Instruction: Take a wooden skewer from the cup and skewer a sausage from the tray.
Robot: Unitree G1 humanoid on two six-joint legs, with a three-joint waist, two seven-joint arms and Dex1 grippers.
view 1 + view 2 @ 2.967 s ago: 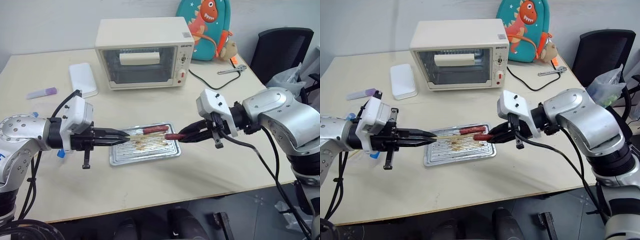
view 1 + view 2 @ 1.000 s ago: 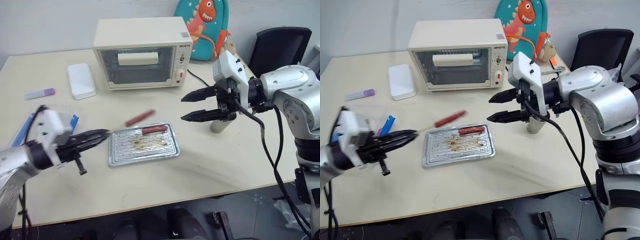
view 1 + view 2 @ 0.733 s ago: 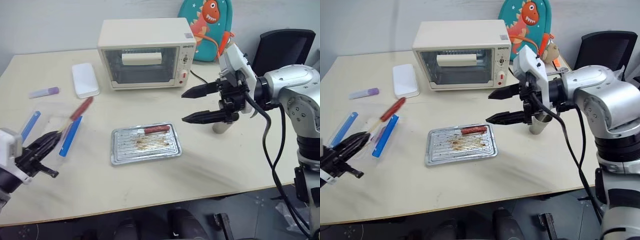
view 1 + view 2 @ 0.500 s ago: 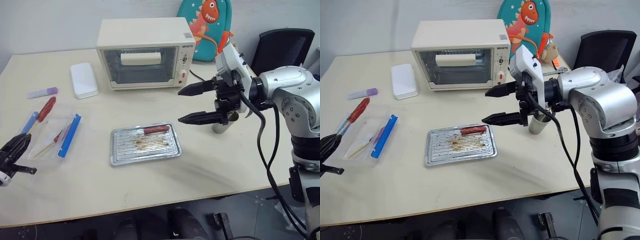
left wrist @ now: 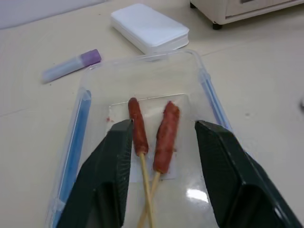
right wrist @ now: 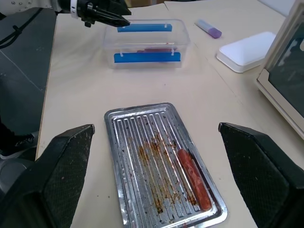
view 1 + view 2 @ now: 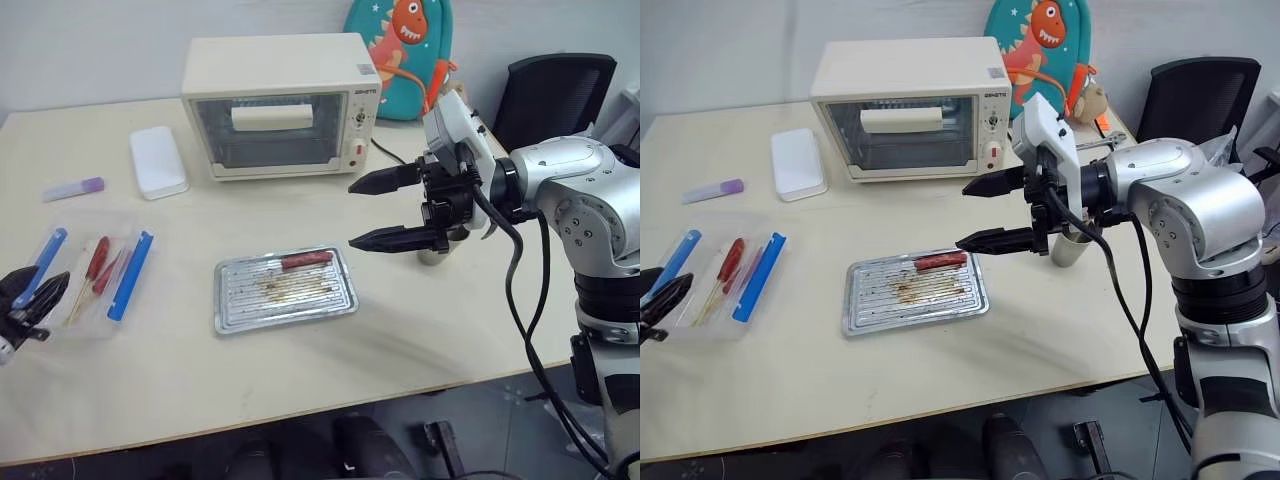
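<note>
— Where the desk runs out at its left edge, what do we see?

— We see the left gripper low over the clear plastic box, its two black fingers parted with nothing between them. In the box lie two sausages, each on a wooden skewer, side by side and just apart, flanked by the box's blue clips.

— And the tray?

— We find the tray near the middle of the desk, closer to the front edge, with one sausage lying along its far rim, unskewered.

— Where do we put the right gripper?

— We see the right gripper raised above the desk just right of the tray, its fingers spread wide and empty. The cup stands on the desk towards the right edge, mostly hidden behind that arm; we cannot tell what it holds. A toaster oven stands at the back edge.
</note>
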